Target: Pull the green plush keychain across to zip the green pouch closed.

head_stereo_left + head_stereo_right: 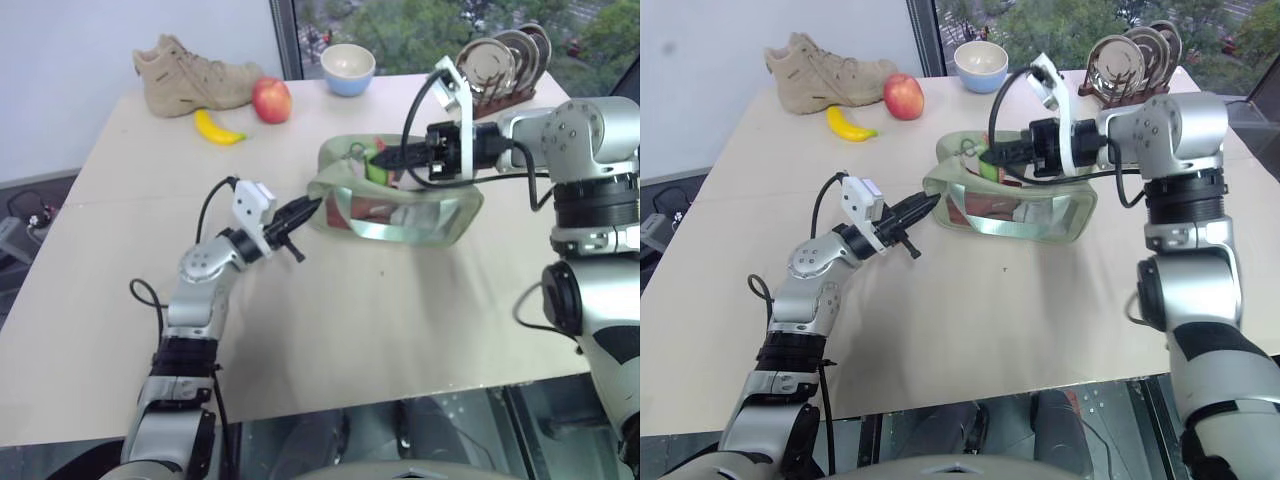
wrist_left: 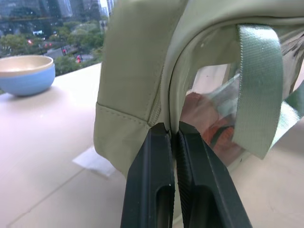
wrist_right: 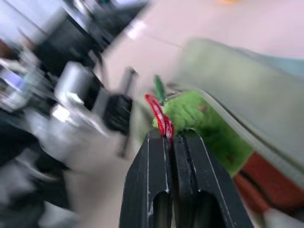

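Your green plush keychain (image 3: 204,118) sits at the top opening of the green pouch (image 1: 400,205), toward the pouch's left end, a bright lime tuft against the paler fabric. Your right gripper (image 3: 171,135) reaches in from the right above the pouch with its fingers pressed together; at their tips they pinch a small red loop (image 3: 159,114) that lies right against the plush, so you hold the keychain by that loop. The pouch stands upright near the middle of the table (image 1: 350,330), clear side panel facing you, and through the plastic you can see something red and orange inside (image 2: 213,128), too blurred to name. A pale green strap (image 2: 259,85) hangs over that panel. Your left gripper (image 2: 173,130) is clamped narrow on the fabric edge at the pouch's left end, just beside the seam. Farther back on the table, well apart from the pouch, stand a tan shoe (image 1: 190,75), a banana (image 1: 218,128), an apple (image 1: 271,100), a blue bowl (image 1: 348,68) with a cream inside, and a rack of plates (image 1: 500,62).
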### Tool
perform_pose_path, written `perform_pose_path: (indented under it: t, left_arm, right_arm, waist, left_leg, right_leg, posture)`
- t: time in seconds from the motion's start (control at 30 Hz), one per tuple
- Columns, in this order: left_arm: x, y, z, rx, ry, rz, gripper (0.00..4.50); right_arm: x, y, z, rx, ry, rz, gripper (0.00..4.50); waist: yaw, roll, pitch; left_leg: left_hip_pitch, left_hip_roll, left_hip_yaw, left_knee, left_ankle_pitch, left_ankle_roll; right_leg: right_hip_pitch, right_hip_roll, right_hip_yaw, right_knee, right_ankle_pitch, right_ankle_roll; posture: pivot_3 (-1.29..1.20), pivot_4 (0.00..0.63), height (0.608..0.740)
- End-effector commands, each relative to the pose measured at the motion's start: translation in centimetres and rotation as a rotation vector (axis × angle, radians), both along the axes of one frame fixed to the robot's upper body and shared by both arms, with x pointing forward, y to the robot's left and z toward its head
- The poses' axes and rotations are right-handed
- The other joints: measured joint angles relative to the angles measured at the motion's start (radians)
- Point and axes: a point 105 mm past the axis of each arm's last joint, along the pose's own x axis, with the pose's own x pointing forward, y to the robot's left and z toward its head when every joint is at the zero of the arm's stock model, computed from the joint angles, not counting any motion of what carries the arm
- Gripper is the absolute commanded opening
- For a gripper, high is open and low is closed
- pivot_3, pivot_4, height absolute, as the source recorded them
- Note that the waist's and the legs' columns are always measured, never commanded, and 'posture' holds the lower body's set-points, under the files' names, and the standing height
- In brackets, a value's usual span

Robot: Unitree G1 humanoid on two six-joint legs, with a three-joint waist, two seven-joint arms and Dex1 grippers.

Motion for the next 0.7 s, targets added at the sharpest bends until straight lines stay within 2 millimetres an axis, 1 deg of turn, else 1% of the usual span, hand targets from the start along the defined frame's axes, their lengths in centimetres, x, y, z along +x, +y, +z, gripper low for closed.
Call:
perform_pose_path:
  t: [0.03,0.17,0.23,0.3,0.33,0.4,0.53,0.6,0.7]
  left_arm:
    - [0.2,0.9,-0.1,0.008,0.007,0.047,0.00]
    - [0.3,0.9,-0.7,0.020,0.030,0.049,0.00]
    - [0.4,0.8,-0.8,0.023,0.036,0.050,0.00]
    - [0.5,0.7,-0.8,0.020,0.040,0.049,0.00]
    - [0.5,0.7,-0.8,0.022,0.042,0.049,0.00]
    - [0.6,0.6,-0.9,0.023,0.044,0.049,0.00]
    - [0.6,0.7,-1.0,0.027,0.049,0.051,0.00]
    - [0.6,0.7,-1.2,0.028,0.052,0.050,0.00]
    - [0.4,0.6,-1.3,0.028,0.055,0.050,0.00]
  right_arm:
    - [0.0,-1.3,4.1,0.021,-0.189,-0.043,0.04]
    - [-0.5,-2.0,6.9,0.211,-0.080,-0.044,0.04]
    - [-0.5,-2.4,7.4,0.245,-0.058,-0.046,0.04]
    - [-0.4,-2.6,7.4,0.246,-0.043,-0.056,0.04]
    - [-0.5,-2.7,7.0,0.217,-0.051,-0.055,0.04]
    - [-0.8,-2.6,5.6,0.078,-0.124,-0.044,0.04]
    - [-1.8,-2.8,2.7,-0.272,-0.376,0.058,0.04]
    - [-1.8,-2.7,2.6,-0.336,-0.458,0.081,0.04]
    - [-1.3,-3.0,2.2,-0.512,-0.644,0.101,0.04]
  waist:
    - [0.000,0.000,0.000]
    - [0.002,0.000,0.000]
    - [0.004,0.000,0.000]
    - [0.003,0.000,0.000]
    - [0.003,0.000,0.000]
    - [0.004,0.000,0.000]
    - [0.004,0.000,0.000]
    - [0.005,0.000,0.000]
    - [0.006,0.000,0.000]
  left_leg:
    - [0.000,0.000,0.000,0.001,0.000,0.000]
    - [0.000,0.000,0.000,0.002,0.000,0.000]
    - [0.000,0.000,-0.001,0.002,0.000,0.000]
    - [0.000,0.000,-0.001,0.001,0.000,0.000]
    - [0.000,0.000,-0.001,0.001,0.000,0.000]
    - [0.000,0.000,-0.001,0.001,0.000,0.000]
    - [-0.001,0.000,-0.002,0.001,0.000,0.000]
    - [-0.001,0.000,-0.002,0.001,0.000,0.000]
    - [-0.001,0.000,-0.001,0.003,0.000,0.000]
  right_leg:
    - [0.000,0.000,-0.001,0.000,0.000,0.000]
    - [0.001,0.000,-0.001,0.001,0.000,0.000]
    - [0.001,0.000,-0.001,0.001,0.000,0.000]
    - [0.001,0.000,-0.001,0.001,0.000,0.000]
    - [0.001,0.000,-0.001,0.000,0.000,0.000]
    - [0.001,0.000,-0.001,0.000,0.000,0.000]
    - [0.000,0.000,-0.003,0.000,0.000,0.000]
    - [0.001,-0.001,-0.003,-0.001,0.000,0.000]
    - [0.001,0.000,-0.004,-0.001,0.000,0.000]
  posture:
    - [0.00,0.150,0.740]
    - [0.00,0.150,0.740]
    - [0.00,0.150,0.740]
    - [0.00,0.150,0.740]
    - [0.00,0.150,0.740]
    - [0.00,0.150,0.740]
    - [0.00,0.150,0.740]
    - [0.00,0.150,0.740]
    - [0.00,0.150,0.740]
